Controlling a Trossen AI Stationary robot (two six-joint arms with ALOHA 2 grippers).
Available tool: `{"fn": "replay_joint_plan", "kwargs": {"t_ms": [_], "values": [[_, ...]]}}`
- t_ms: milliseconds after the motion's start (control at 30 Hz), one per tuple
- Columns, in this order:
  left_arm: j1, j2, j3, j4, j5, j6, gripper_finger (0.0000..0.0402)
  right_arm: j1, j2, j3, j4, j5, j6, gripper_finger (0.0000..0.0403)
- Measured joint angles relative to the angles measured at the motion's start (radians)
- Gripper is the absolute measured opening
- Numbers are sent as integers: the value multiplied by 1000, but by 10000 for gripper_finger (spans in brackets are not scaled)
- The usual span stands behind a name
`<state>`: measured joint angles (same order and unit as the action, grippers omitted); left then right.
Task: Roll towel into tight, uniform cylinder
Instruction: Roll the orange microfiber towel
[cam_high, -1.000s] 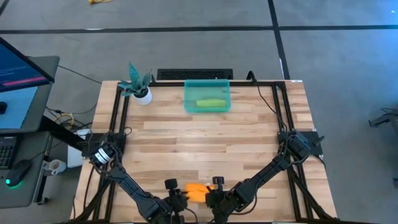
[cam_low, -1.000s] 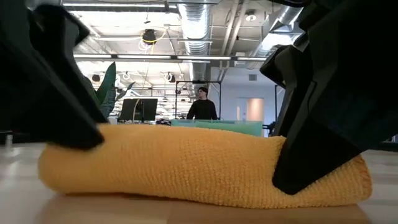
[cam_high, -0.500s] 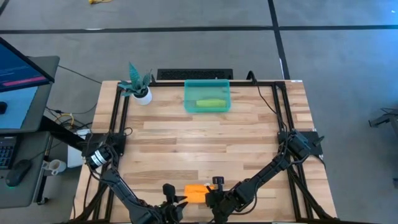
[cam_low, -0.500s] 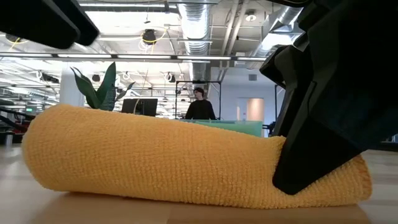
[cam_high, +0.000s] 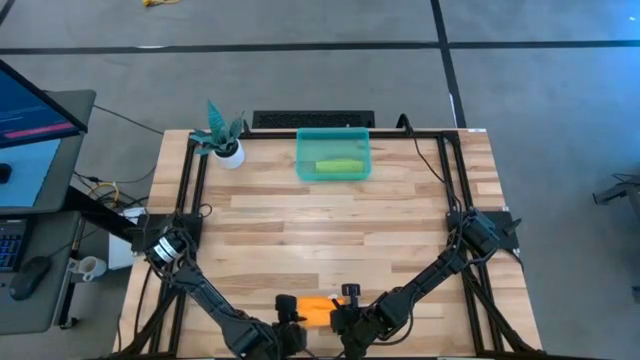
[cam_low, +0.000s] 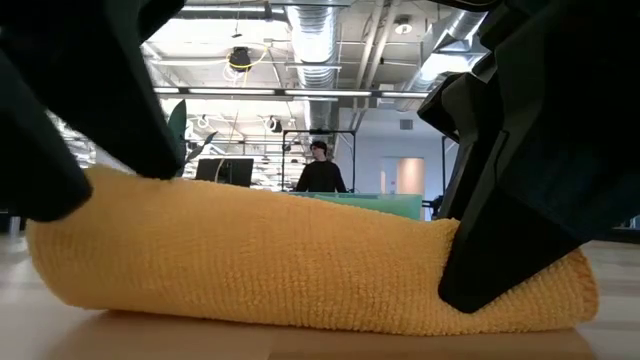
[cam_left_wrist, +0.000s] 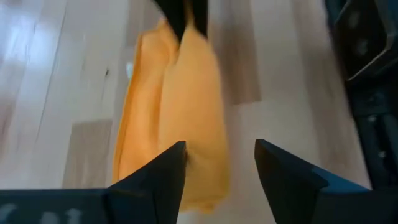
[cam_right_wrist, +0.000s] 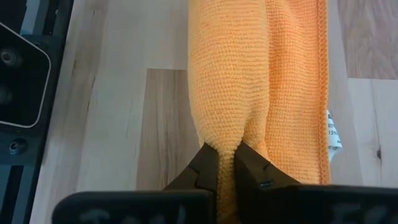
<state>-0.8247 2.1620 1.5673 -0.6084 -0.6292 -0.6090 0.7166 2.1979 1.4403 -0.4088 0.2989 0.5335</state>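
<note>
High view: the orange towel (cam_high: 318, 310) lies rolled at the table's (cam_high: 330, 215) near edge, between both grippers. Right gripper (cam_right_wrist: 226, 163) is pinched tight on one towel end; left gripper (cam_left_wrist: 219, 163) stands spread apart over the other end, gripping nothing.

One camera looks straight down on the whole table (cam_high: 330, 215). One sits low on the table, right up against the towel (cam_low: 300, 265), facing the room. Each wrist camera looks closely along that same towel from opposite ends.
</note>
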Motion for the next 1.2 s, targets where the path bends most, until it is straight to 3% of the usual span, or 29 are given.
{"fn": "replay_joint_plan", "kwargs": {"t_ms": [300, 767, 867, 1067, 1200], "values": [[23, 0, -24, 35, -12, 47, 189, 0, 0, 0, 0, 0, 0, 39], [54, -8, -155, 69, 83, -142, 183, 2, -1, 0, 1, 0, 0, 40], [55, -8, -157, 85, 114, -165, 157, 2, -1, 9, -9, -15, -1, 40], [51, -10, -158, 103, 177, -183, 61, 3, 6, 52, -55, -50, -6, 40], [53, -20, -157, 107, 235, -238, 15, -8, 7, 73, -73, -131, -2, 38]]}}
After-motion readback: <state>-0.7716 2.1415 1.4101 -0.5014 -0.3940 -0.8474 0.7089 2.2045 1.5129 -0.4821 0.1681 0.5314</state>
